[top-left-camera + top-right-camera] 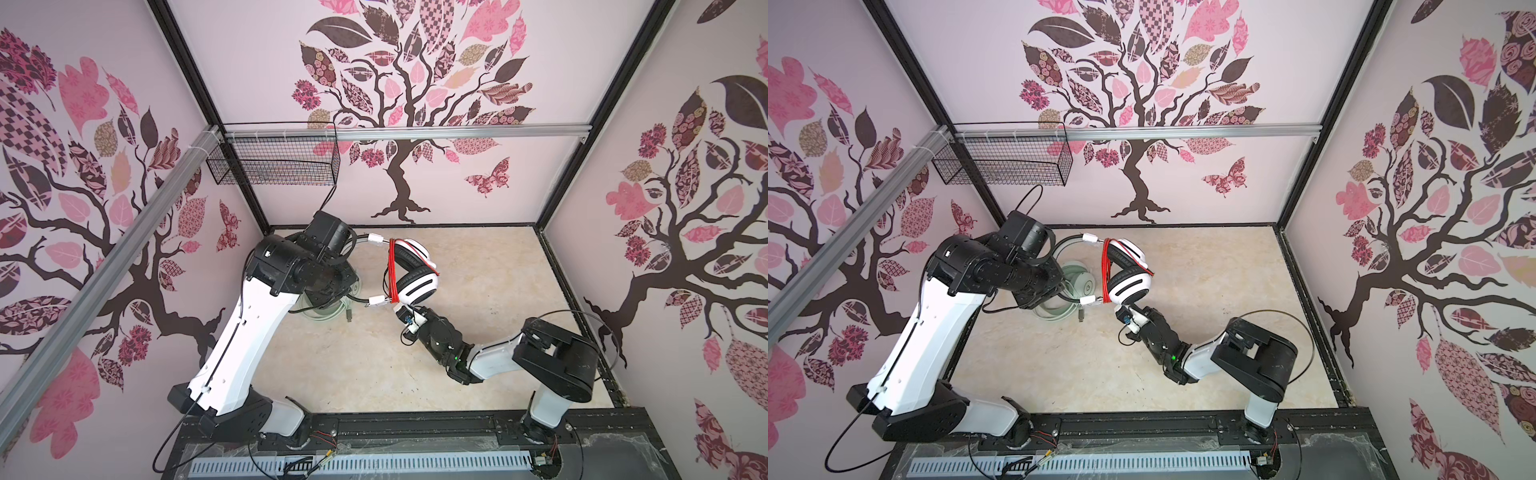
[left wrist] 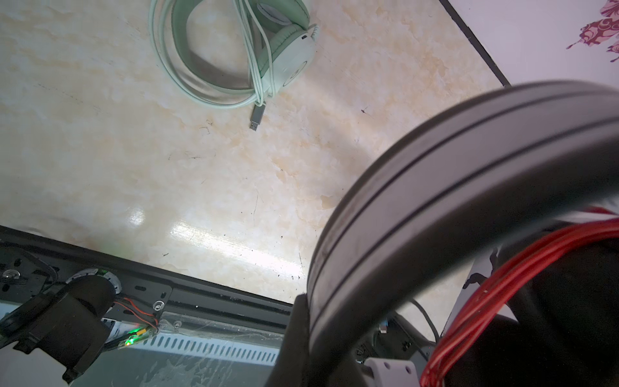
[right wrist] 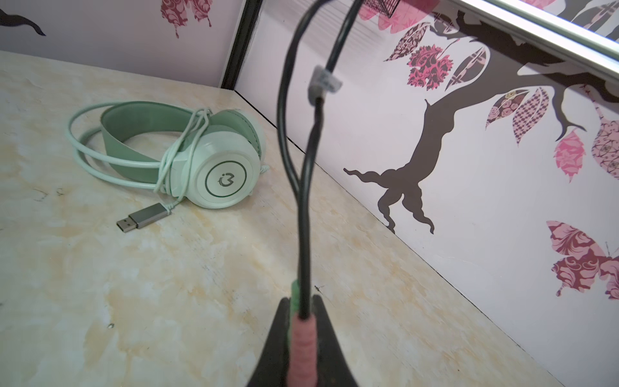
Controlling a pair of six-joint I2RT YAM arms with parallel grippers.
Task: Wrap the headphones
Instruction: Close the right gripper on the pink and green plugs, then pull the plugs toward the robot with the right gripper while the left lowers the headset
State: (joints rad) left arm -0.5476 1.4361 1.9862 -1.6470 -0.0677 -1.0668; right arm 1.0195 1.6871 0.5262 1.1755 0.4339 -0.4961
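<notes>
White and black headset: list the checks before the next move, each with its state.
1. Left pincer shut on the headband: ok.
2. Right pincer shut on the pink plug: ok.
3. Red cable wound across the white and black headset: ok.
4. Black leads tucked in: not ok, loose.
5. Coil tightness: cannot tell.
6. Mint-green headset lying wrapped on the table: ok.

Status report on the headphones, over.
Both jaws shut: left on headband of white-and-black headset, right on its audio plugs. Red cable wound around it. Mint headset on table beneath left arm.
</notes>
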